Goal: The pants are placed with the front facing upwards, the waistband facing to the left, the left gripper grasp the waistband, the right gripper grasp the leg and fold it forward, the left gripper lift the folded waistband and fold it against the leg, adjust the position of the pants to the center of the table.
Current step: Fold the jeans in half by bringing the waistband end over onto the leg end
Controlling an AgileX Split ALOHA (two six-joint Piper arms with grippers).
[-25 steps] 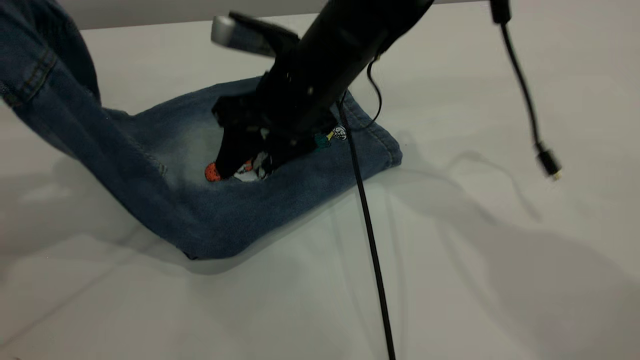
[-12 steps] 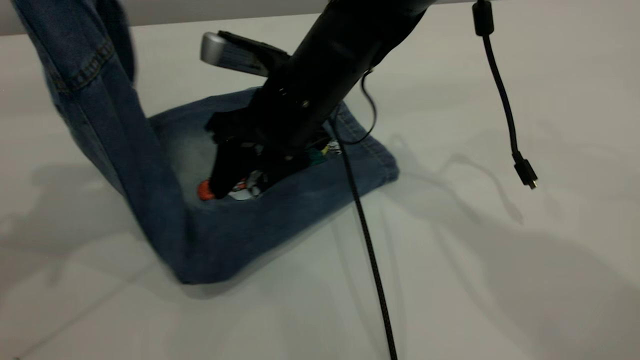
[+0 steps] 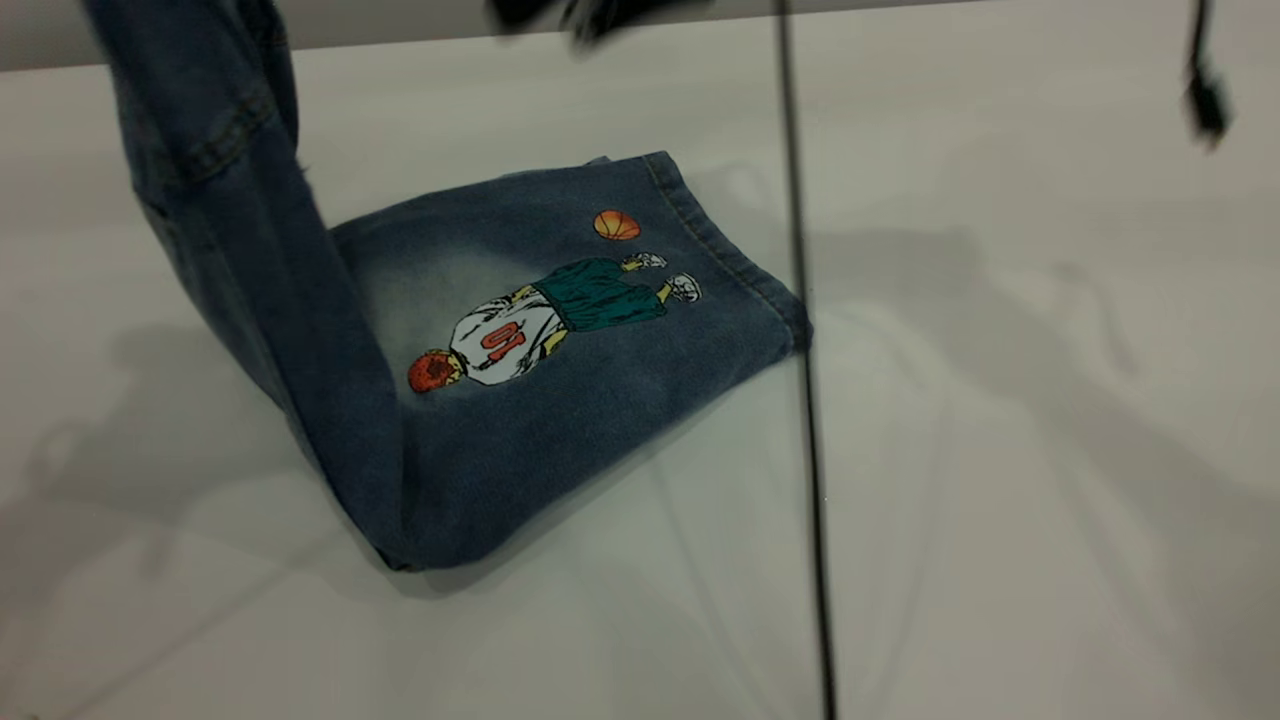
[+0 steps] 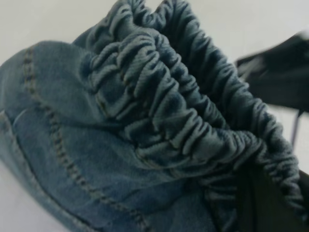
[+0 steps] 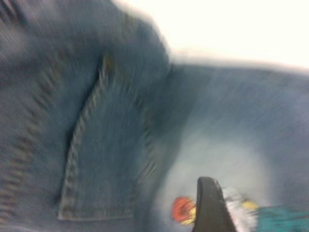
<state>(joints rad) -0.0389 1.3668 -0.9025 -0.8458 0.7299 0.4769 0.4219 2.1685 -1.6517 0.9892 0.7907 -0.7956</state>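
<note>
With its gathered blue denim waistband [image 4: 193,116] pinched in the left gripper [image 4: 270,203], the faded blue denim pants [image 3: 520,340] hang half-folded; laying down and centring remain. Right gripper [image 5: 210,208]: empty, part open, rising above the pants.

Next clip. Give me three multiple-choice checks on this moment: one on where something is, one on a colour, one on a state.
1. Where is the waistband end of the pants?
A. lying flat
B. lifted above the table, at the exterior view's left
C. hanging off an edge

2. What colour are the embroidered player's shorts?
A. purple
B. pink
C. green

3. The embroidered player is:
A. fully uncovered
B. folded under
C. hidden by an arm

Answers:
1. B, the denim rises off the table there.
2. C, the shorts are green below a white jersey.
3. A, the whole figure shows, with the right end effector up at the top edge.
</note>
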